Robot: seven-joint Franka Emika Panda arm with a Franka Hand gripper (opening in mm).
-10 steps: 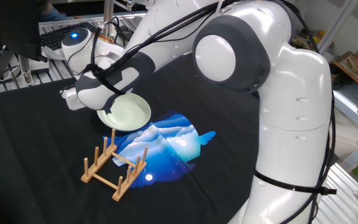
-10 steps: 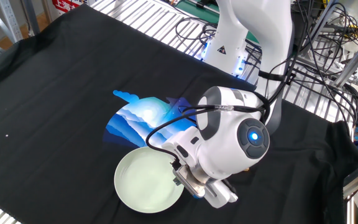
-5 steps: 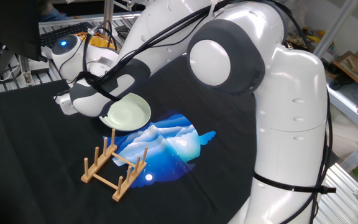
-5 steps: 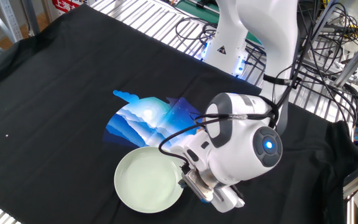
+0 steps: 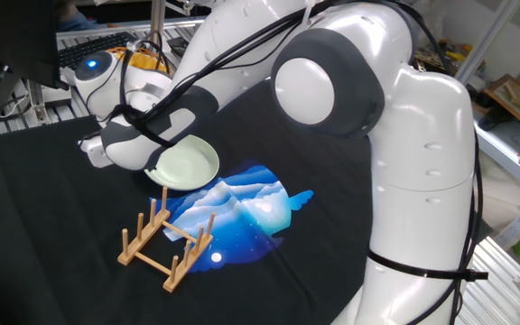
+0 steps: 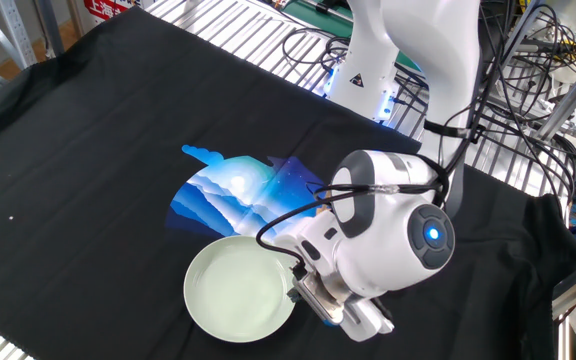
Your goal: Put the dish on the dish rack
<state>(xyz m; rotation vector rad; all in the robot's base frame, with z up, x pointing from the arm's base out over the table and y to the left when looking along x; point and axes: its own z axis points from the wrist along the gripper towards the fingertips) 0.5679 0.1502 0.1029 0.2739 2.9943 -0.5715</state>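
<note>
Beside the claw (image 6: 300, 283), touching its tip, the dish (image 6: 238, 290) lay flat on the cloth; its grip couldn't be told. Close by, the dish rack (image 5: 165, 240) stood empty, leaving lift and placement undone.

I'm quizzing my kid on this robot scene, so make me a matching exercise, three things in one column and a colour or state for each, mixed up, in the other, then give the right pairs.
Things:
1. dish
2. dish rack
3. blue print on the cloth

Descriptions:
A. light wood, standing empty
B. pale green, round, with the gripper at its rim
C. bright patch lying flat on the black cloth

Right pairs: 1-B, 2-A, 3-C.
</note>
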